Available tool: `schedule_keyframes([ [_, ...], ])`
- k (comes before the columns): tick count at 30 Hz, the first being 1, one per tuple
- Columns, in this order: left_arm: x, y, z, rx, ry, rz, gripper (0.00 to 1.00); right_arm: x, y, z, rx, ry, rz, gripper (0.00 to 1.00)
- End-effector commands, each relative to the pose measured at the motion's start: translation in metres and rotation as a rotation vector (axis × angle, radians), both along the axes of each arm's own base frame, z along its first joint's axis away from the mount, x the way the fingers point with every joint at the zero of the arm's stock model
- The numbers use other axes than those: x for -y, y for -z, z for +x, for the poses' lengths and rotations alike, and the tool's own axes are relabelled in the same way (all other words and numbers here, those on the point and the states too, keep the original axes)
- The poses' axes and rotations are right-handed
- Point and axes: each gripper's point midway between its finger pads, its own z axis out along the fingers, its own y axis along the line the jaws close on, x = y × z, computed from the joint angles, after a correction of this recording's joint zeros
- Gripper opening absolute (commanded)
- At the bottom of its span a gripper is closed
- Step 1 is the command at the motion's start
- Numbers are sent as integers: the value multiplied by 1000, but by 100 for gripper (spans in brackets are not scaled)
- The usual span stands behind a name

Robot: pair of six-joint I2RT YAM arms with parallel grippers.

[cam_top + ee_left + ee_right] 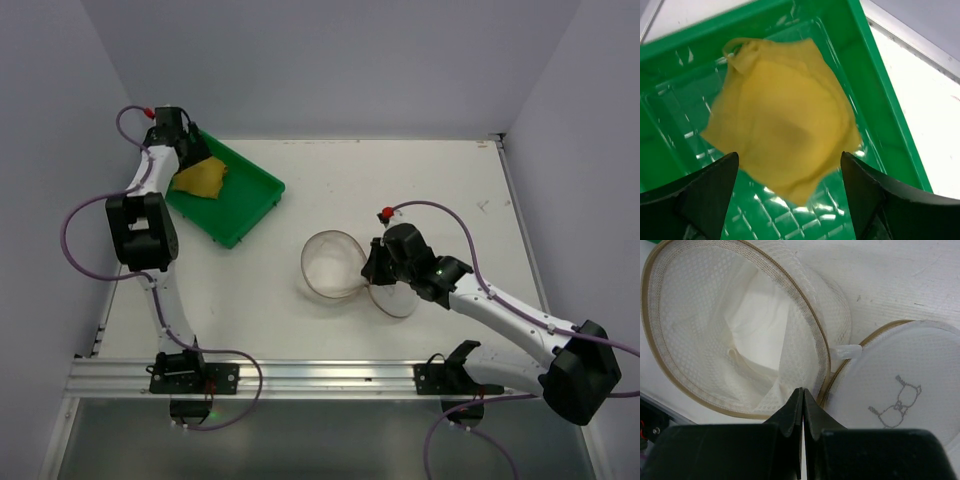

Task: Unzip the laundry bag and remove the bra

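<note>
The laundry bag [330, 262] stands upright at the table's middle, unzipped. Its round lid [895, 375], which bears a small black mark, is folded out to the right. Only white mesh [740, 325] and pale folds show inside. My right gripper [803, 390] is shut, pinching the bag's mesh wall beside the rim [372, 265]. The mustard-yellow bra [785, 110] lies crumpled in the green tray [880, 100], blurred in the left wrist view. My left gripper [789, 156] hangs open just above it, its fingers apart on either side. From above, the bra [200, 180] shows below that gripper [185, 148].
The green tray [245, 215] sits slanted at the back left of the white table. Grey walls close in the table on the left, back and right. An aluminium rail with the arm bases [300, 377] runs along the near edge.
</note>
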Motion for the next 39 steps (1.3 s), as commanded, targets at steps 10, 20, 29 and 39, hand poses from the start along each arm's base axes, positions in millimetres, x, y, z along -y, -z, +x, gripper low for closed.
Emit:
schedule_keyframes([
  [10, 258, -149, -180, 256, 582, -194, 84, -11, -35, 12, 103, -50, 44, 0],
  [20, 402, -105, -317, 134, 932, -307, 65, -9, -26, 8, 80, -53, 28, 0],
  [29, 408, 0, -307, -55, 804, -100, 54, 1, -17, -2, 60, -31, 27, 0],
  [39, 395, 94, -297, -250, 689, 66, 89, 2, -12, -8, 54, -30, 49, 0],
])
